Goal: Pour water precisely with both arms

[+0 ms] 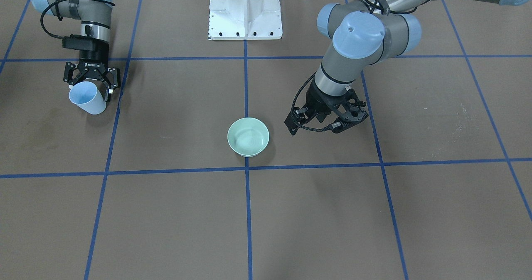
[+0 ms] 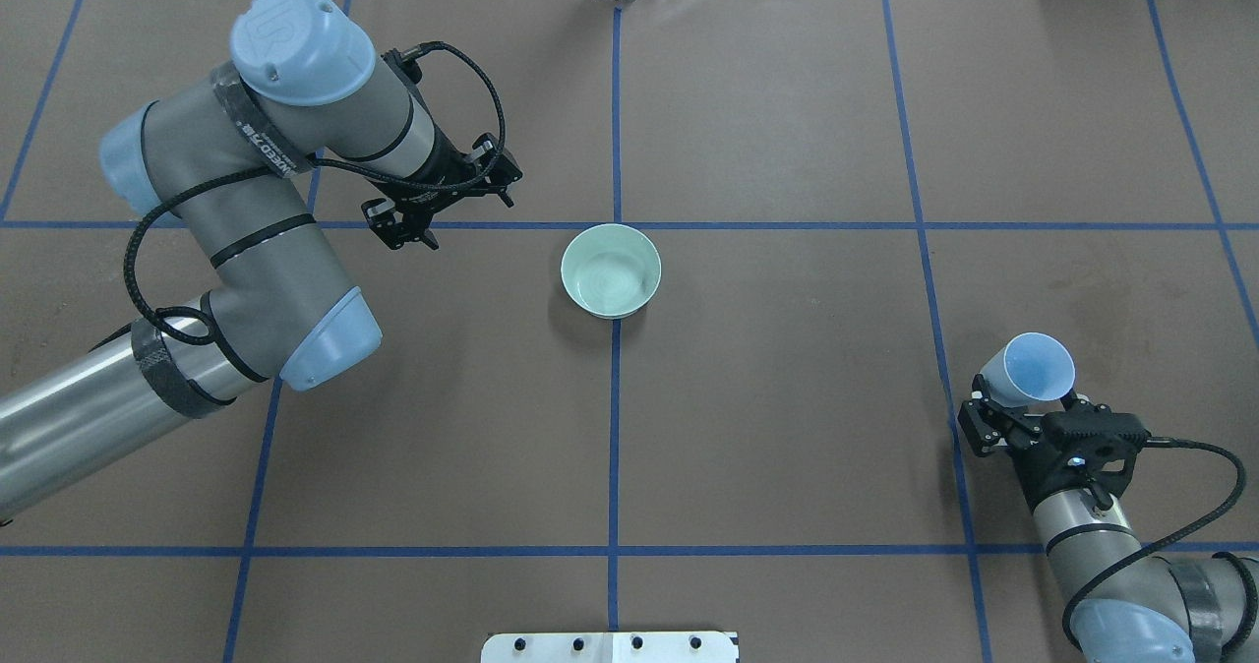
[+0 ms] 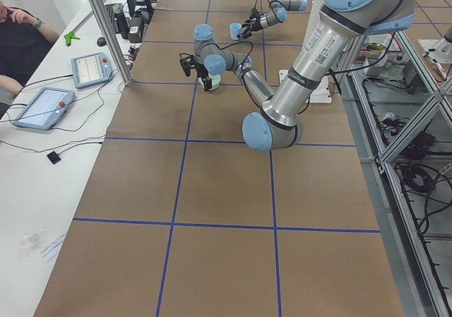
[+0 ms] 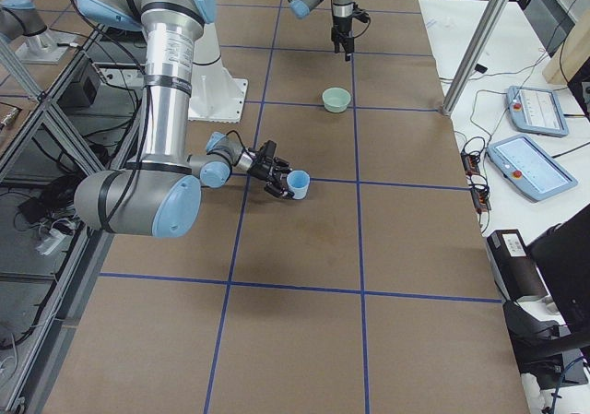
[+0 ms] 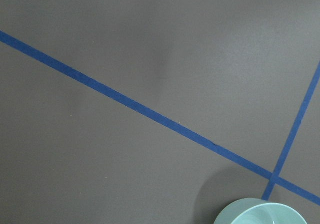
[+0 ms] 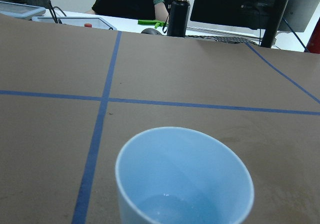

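A mint-green bowl (image 1: 248,136) stands at the table's middle on a blue tape line and also shows in the overhead view (image 2: 610,270). Faint ripples of water (image 2: 608,277) show inside it. My right gripper (image 2: 1023,402) is open around a tilted light blue cup (image 2: 1031,368), far to the bowl's right and low over the table. The right wrist view shows a little water (image 6: 170,209) at the cup's bottom. My left gripper (image 2: 448,212) is open and empty, just left of the bowl. The left wrist view shows only the bowl's rim (image 5: 265,211).
The white pedestal (image 1: 245,12) stands at the robot's edge of the table. Blue tape lines (image 2: 615,447) grid the brown table. Beyond the far edge are tablets (image 3: 92,68), a black bottle (image 6: 178,12) and a seated person (image 3: 18,42).
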